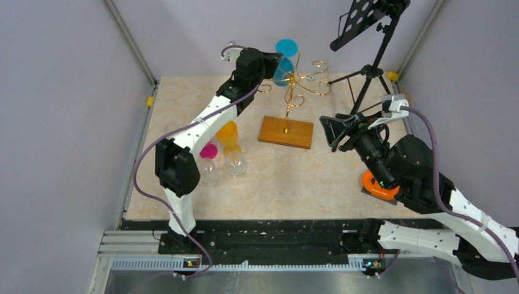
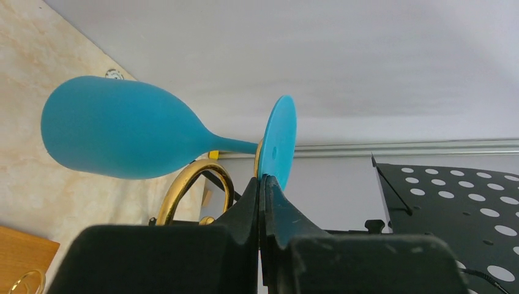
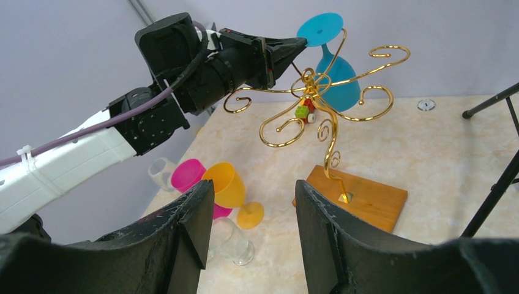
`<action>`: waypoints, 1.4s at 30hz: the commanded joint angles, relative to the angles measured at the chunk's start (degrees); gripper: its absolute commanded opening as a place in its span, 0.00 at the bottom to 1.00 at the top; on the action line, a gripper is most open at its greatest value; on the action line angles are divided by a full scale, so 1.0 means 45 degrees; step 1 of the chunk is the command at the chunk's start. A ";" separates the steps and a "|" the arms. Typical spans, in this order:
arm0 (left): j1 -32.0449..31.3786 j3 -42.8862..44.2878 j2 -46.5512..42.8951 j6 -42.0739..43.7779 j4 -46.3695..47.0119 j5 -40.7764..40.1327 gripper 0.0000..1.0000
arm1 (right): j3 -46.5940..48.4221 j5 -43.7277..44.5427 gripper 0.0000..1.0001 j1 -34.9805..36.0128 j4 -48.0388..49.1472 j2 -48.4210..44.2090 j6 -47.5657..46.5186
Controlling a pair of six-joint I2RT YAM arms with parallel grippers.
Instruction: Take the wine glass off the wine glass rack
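A blue wine glass (image 1: 283,72) hangs upside down on the gold wire rack (image 1: 292,92), its foot uppermost; the rack stands on an orange-brown wooden base (image 1: 286,131). My left gripper (image 1: 278,59) is raised at the rack's top, shut on the rim of the glass's foot. In the left wrist view the fingertips (image 2: 262,180) pinch the blue glass (image 2: 122,135) at its foot disc, beside a gold scroll arm (image 2: 190,184). The right wrist view shows the glass (image 3: 339,86), rack (image 3: 318,104) and left gripper (image 3: 300,43). My right gripper (image 3: 254,184) is open and empty, right of the base (image 1: 330,130).
A yellow glass (image 1: 227,131), a pink glass (image 1: 209,150) and two clear glasses (image 1: 235,164) stand on the table left of the base. A black tripod stand (image 1: 370,67) is at the back right. An orange object (image 1: 379,184) sits under my right arm.
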 commanded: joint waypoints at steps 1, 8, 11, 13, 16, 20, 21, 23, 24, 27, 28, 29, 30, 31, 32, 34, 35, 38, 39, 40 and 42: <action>0.0026 0.0052 -0.0300 0.1053 0.0535 0.0068 0.00 | 0.0004 -0.0120 0.53 -0.0069 0.0554 0.0005 0.0009; -0.0030 0.0117 -0.0660 0.1637 0.1050 0.0605 0.00 | -0.0025 -0.0187 0.52 -0.0061 0.0602 0.0078 0.0001; -0.0041 0.0152 -0.0707 0.1720 0.1249 0.0904 0.00 | -0.0023 -0.0210 0.52 -0.0076 0.0623 0.0097 0.0014; -0.0027 0.0200 -0.0708 0.1743 0.1432 0.1153 0.00 | -0.0012 -0.0207 0.52 -0.0060 0.0627 0.0126 0.0018; -0.0055 0.0367 -0.0633 0.1813 0.1470 0.1430 0.00 | -0.0045 -0.0206 0.52 -0.0074 0.0635 0.0117 0.0037; -0.0056 0.0316 -0.0700 0.1813 0.1505 0.1694 0.00 | -0.0044 -0.0217 0.52 -0.0069 0.0631 0.0117 0.0068; -0.0055 0.0263 -0.0755 0.1791 0.1534 0.1770 0.00 | -0.0036 -0.0211 0.52 -0.0062 0.0622 0.0117 0.0068; -0.0048 0.0053 -0.0929 0.1720 0.1723 0.1961 0.00 | -0.0050 -0.0210 0.52 -0.0062 0.0624 0.0122 0.0060; -0.0053 -0.0075 -0.1041 0.1703 0.1832 0.2025 0.00 | -0.0064 -0.0208 0.52 -0.0061 0.0624 0.0120 0.0067; -0.0048 -0.0466 -0.1389 0.1659 0.2129 0.2132 0.00 | -0.0082 -0.0232 0.52 -0.0050 0.0671 0.0117 0.0087; -0.0045 -0.0625 -0.1481 0.1657 0.2208 0.2145 0.00 | -0.0095 -0.0237 0.52 -0.0060 0.0705 0.0107 0.0083; -0.0047 -0.0668 -0.1564 0.1681 0.2228 0.2158 0.00 | -0.0091 -0.0253 0.52 -0.0061 0.0700 0.0106 0.0092; -0.0053 -0.0690 -0.1608 0.1681 0.2230 0.2196 0.00 | -0.0091 -0.0262 0.52 -0.0064 0.0719 0.0145 0.0101; -0.0061 -0.0705 -0.1645 0.1694 0.2213 0.2252 0.00 | -0.0093 -0.0275 0.52 -0.0066 0.0719 0.0155 0.0102; -0.0052 -0.0709 -0.1687 0.1695 0.2192 0.2325 0.00 | -0.0101 -0.0284 0.52 -0.0059 0.0731 0.0156 0.0100; 0.0032 -0.0675 -0.1703 0.1654 0.1990 0.2427 0.00 | -0.0081 -0.0303 0.52 -0.0047 0.0703 0.0159 0.0123; 0.0057 -0.0662 -0.1704 0.1641 0.1929 0.2523 0.00 | -0.0080 -0.0305 0.52 -0.0052 0.0682 0.0144 0.0131; 0.0117 -0.0392 -0.1553 0.1652 0.1564 0.2815 0.00 | -0.0141 -0.0270 0.52 -0.0060 0.0647 0.0065 0.0174; 0.0122 -0.0241 -0.1446 0.1656 0.1424 0.2916 0.00 | -0.0144 -0.0267 0.52 -0.0064 0.0668 0.0045 0.0177; 0.0113 -0.0134 -0.1347 0.1676 0.1334 0.3019 0.00 | -0.0146 -0.0266 0.52 -0.0062 0.0673 0.0040 0.0187; 0.0112 0.0001 -0.1154 0.1611 0.1313 0.3160 0.00 | -0.0124 -0.0313 0.52 -0.0063 0.0655 0.0049 0.0190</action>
